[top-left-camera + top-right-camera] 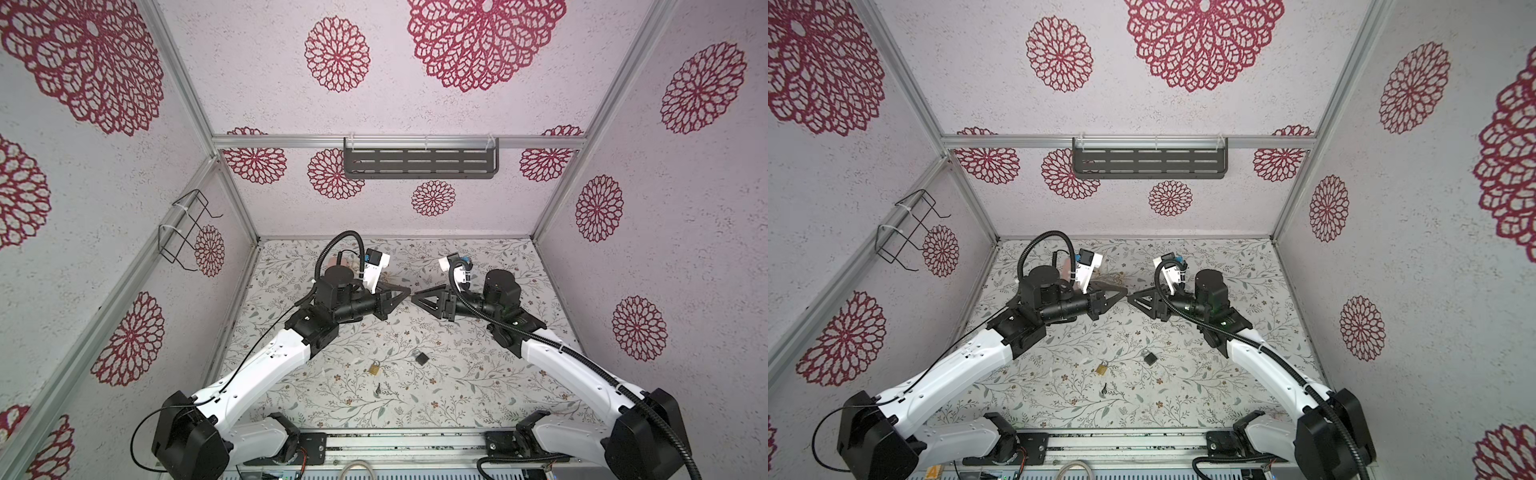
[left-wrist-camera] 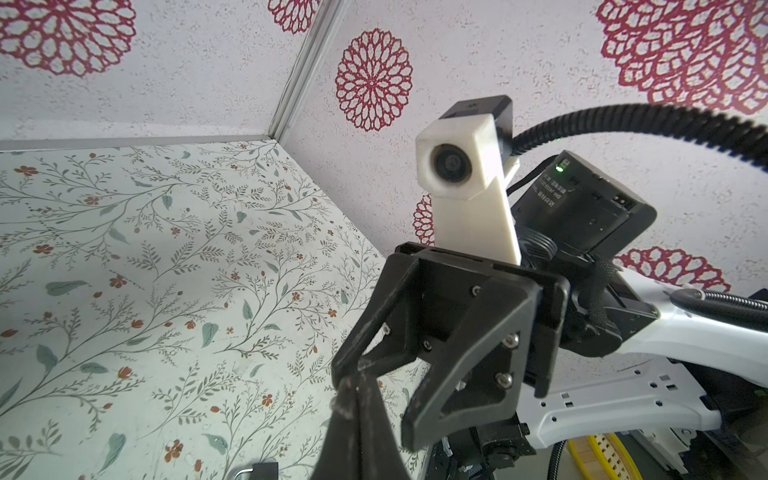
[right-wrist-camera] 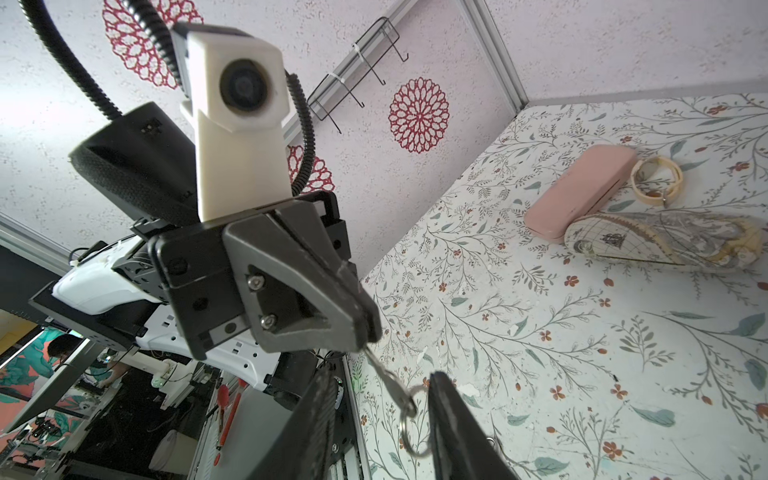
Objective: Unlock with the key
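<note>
The left fingers point(image 3: 332, 299) are pinched tight on the key point(image 3: 386, 378), held in the air well beyond the brass padlock point(image 1: 375, 367). Its ring point(image 3: 411, 424) dangles between the right fingers point(image 3: 457, 436), which stand apart on either side and are not closed on it. Just right of the brass padlock lies a black padlock point(image 1: 420, 357), and just nearer than it a second small key point(image 1: 379, 389). Far beyond it sit a pink case point(image 3: 577, 191), a cream bangle point(image 3: 656, 180) and a map-printed item point(image 3: 665, 241) (the left arm hides most of these from above). The tabletop point(image 1: 457, 395) wears a leafy floral print. The walls carry red rosettes, with a slotted shelf point(image 1: 419, 162) and a wire rack point(image 1: 187, 228).
</note>
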### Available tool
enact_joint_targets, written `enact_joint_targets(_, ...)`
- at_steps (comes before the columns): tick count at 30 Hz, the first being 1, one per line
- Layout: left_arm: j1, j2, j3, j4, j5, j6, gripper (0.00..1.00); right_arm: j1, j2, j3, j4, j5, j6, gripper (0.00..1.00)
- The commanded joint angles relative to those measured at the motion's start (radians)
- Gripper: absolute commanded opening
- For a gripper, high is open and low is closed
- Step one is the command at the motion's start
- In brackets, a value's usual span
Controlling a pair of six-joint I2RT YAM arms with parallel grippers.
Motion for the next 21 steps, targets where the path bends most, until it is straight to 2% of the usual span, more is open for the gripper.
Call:
enact_joint_targets(1, 0.003, -0.004, 0.023, 0.005, 0.013, 0.020, 0.00, -0.006, 0.000, 0.000, 0.067, -0.050, 0.007, 0.39)
enact_joint_targets(3, 0.004, -0.002, 0.025, 0.006, 0.011, 0.020, 0.00, -0.009, 0.002, -0.006, 0.072, -0.052, 0.005, 0.36)
enact_joint_targets(21, 0.007, 0.030, 0.056, 0.018, 0.052, 0.001, 0.00, -0.030, 0.004, -0.032, 0.117, -0.065, 0.013, 0.29)
